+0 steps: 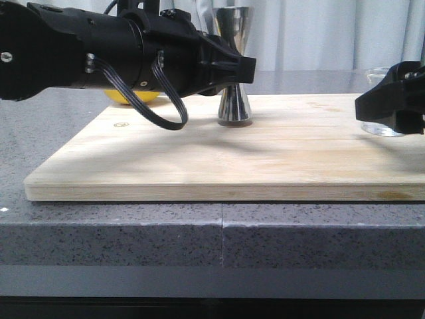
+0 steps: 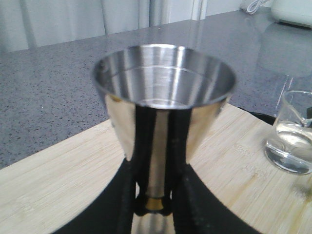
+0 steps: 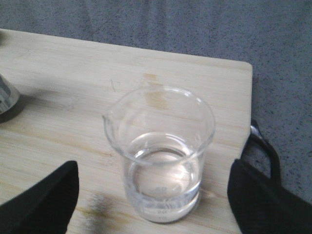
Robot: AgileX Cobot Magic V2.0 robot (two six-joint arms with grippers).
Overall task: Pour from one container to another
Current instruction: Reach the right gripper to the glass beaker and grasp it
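A grey stone counter [image 1: 133, 232] carries a pale wooden board [image 1: 226, 166], and everything else is best placed against that board. Toward the board's far edge, around its middle, stands the steel jigger [image 1: 235, 106], upright on its lower cone; its upper cup looks empty and dry in the left wrist view. At the board's right end, near the corner, sits the glass beaker [image 3: 161, 156], also upright and resting on the wood, with clear liquid in its lower part. A yellow object [image 1: 133, 98] shows behind the board's far-left edge, mostly hidden by the left arm. Judging by this, the pour has not begun: the liquid is all in the beaker, the beaker is not yet lifted, and what remains is to grip it, carry it to the jigger and tip it in. The left gripper [image 1: 244, 69] has its black fingers [image 2: 183, 161] on either side of the jigger's narrow waist by the gold band, apparently clamped to steady it. The right gripper [image 3: 156, 195] is spread wide, its two dark fingers [image 3: 41, 197] flanking the beaker with a clear gap on each side, touching nothing.
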